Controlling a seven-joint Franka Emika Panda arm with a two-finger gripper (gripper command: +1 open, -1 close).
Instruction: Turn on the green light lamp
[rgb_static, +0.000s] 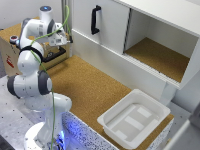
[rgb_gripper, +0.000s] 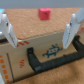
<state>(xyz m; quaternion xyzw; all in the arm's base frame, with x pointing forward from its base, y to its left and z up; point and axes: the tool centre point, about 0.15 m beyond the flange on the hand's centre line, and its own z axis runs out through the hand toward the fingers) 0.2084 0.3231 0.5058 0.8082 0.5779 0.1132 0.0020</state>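
Foreground: seeing the arm's white base (rgb_static: 42, 135) at lower left of the exterior view, standing on a grey bench. Noting a white tub (rgb_static: 107, 121) at lower right, resting on the cork counter (rgb_static: 90, 85).

Moving back: finding a white cabinet (rgb_static: 107, 47) along the counter's far edge, carrying a black handle (rgb_static: 95, 20) at top centre and showing an open cork-floored compartment (rgb_static: 155, 55) at upper right.

Tracking the arm to upper left: finding the gripper (rgb_static: 60, 40) hanging over a cardboard box (rgb_static: 10, 45).

Checking the wrist view: seeing the gripper (rgb_gripper: 37, 41) spread wide, fingers (rgb_gripper: 5, 27) well apart and clasping nothing, with the box close beneath them. Picking out a black bracket-like fitting (rgb_gripper: 50, 59) on the box face. Spotting, beyond the box, a small pink-red block (rgb_gripper: 45, 13) on cork.

Failing to make out the green light lamp for certain in either view; too blurred to tell whether the block is it.
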